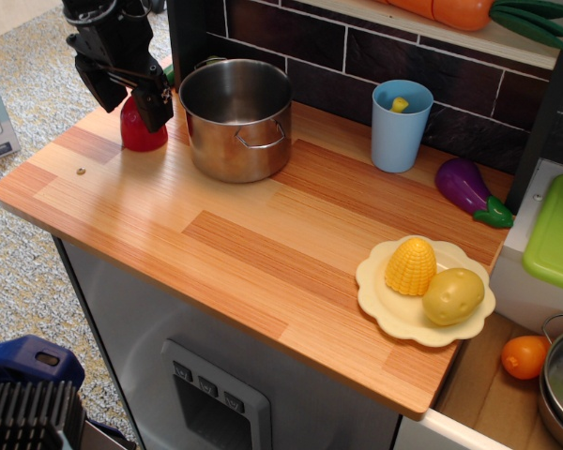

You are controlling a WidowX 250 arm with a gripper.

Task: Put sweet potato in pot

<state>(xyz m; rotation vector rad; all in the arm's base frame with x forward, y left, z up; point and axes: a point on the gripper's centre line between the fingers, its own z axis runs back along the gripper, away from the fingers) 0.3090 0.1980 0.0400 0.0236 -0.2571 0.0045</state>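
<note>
The dark-red sweet potato [139, 133] stands on the wooden counter at the far left, just left of the steel pot [237, 117]. The pot is upright and looks empty inside. My black gripper [124, 94] hangs directly over the sweet potato with its two fingers spread, one on each side of the top of the toy. The fingers hide the sweet potato's upper part. The jaws stand apart and do not look closed on it.
A light-blue cup [401, 124] with a yellow item stands at the back. A purple eggplant [465, 187] lies at the right. A yellow plate [387, 302] holds a corn cob [410, 266] and a yellow-tan potato [453, 295]. The dark tiled wall runs behind.
</note>
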